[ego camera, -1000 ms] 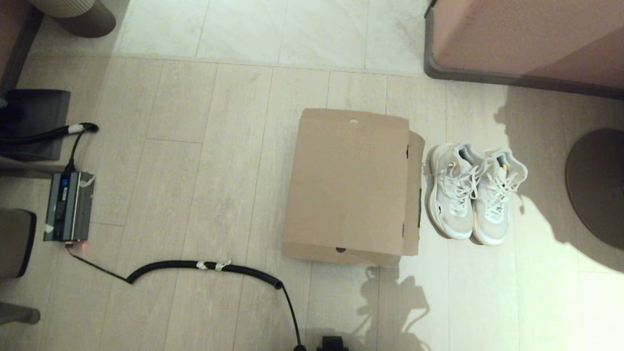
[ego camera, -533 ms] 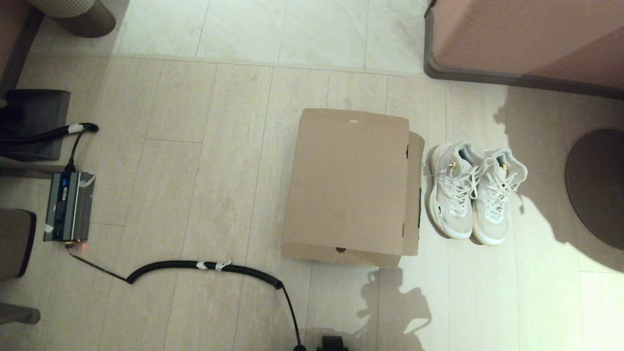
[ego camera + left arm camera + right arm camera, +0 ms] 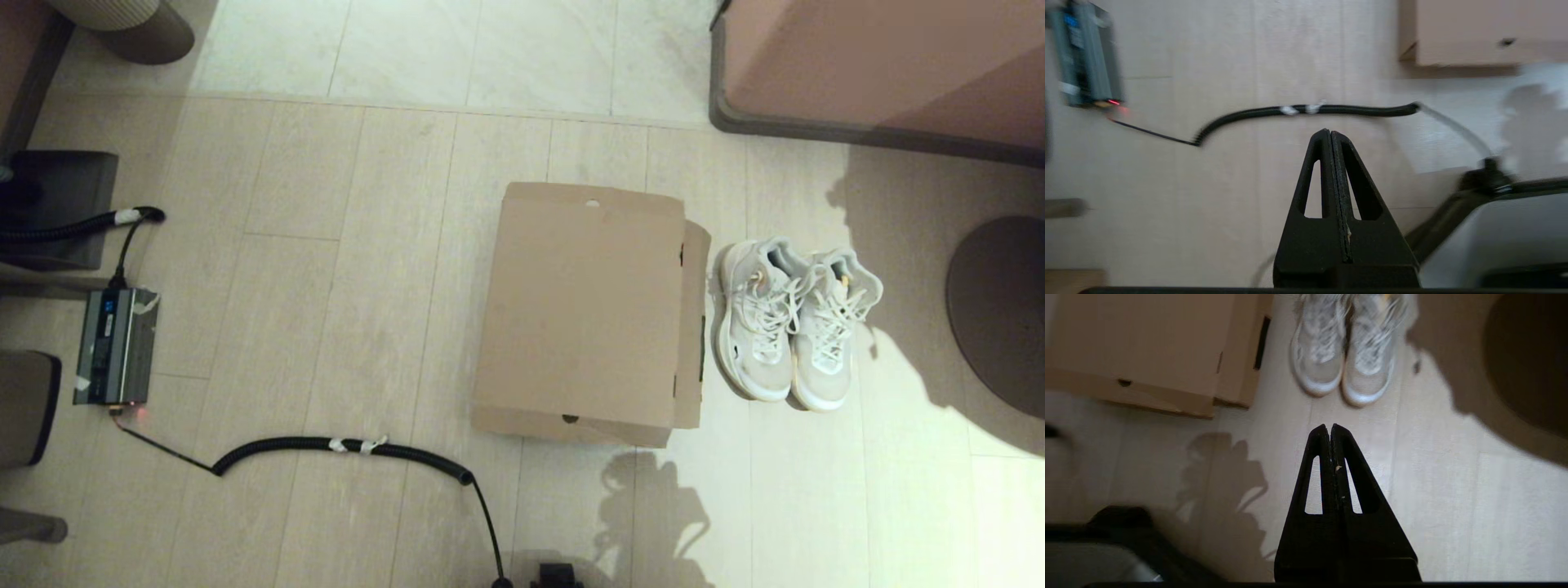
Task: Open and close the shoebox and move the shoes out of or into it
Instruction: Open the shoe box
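shoebox (image 3: 584, 314) lid down, shoes (image 3: 793, 322) just beside it; left gripper (image 3: 1329, 132) and right gripper (image 3: 1329, 426) pressed together, holding nothing

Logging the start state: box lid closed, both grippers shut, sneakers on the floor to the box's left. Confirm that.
One thing is off: the shoes stand on the floor at the right of the shoebox, not its left, as the head view shows. The rest holds: the lid lies closed, and the wrist views show the left gripper and the right gripper shut, each above bare floor.
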Robot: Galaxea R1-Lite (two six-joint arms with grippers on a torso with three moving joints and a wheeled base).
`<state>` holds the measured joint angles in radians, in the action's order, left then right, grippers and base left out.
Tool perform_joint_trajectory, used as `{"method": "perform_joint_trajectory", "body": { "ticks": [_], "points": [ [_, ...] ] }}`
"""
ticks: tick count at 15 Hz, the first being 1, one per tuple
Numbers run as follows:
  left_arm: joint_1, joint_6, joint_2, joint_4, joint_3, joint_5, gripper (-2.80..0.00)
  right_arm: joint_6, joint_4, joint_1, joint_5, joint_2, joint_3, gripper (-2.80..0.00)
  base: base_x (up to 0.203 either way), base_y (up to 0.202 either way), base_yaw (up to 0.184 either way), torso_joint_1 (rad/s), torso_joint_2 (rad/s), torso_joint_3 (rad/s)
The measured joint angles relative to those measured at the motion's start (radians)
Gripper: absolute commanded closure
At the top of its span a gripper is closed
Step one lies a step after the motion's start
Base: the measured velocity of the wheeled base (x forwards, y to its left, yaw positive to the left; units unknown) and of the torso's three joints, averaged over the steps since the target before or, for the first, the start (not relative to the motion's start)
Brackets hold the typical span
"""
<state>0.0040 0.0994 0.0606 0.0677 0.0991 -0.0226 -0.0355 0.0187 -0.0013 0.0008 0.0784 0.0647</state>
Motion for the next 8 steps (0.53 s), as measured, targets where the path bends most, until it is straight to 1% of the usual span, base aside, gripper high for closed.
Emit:
{"method": "perform_joint_trajectory", "body": {
  "ticks": [2,4,6,8],
  "points": [
    [0.0,-0.106,0.125,-0.006,0.083,0.033,0.0,0.093,-0.042,0.001,0.068,0.127,0.09,0.0,0.0,0.0,0.0,0.0,0.0,0.0],
    [-0.001,-0.264,0.309,-0.031,0.2,0.072,0.0,0.189,-0.005,0.001,0.122,0.334,0.186,0.0,0.0,0.0,0.0,0.0,0.0,0.0],
    [-0.001,-0.423,0.515,-0.112,0.298,0.11,0.0,0.272,0.105,0.002,0.153,0.595,0.265,0.0,0.0,0.0,0.0,0.0,0.0,0.0],
    [-0.001,-0.537,0.71,-0.245,0.354,0.143,0.0,0.331,0.267,0.003,0.171,0.867,0.319,0.0,0.0,0.0,0.0,0.0,0.0,0.0]
  ]
}}
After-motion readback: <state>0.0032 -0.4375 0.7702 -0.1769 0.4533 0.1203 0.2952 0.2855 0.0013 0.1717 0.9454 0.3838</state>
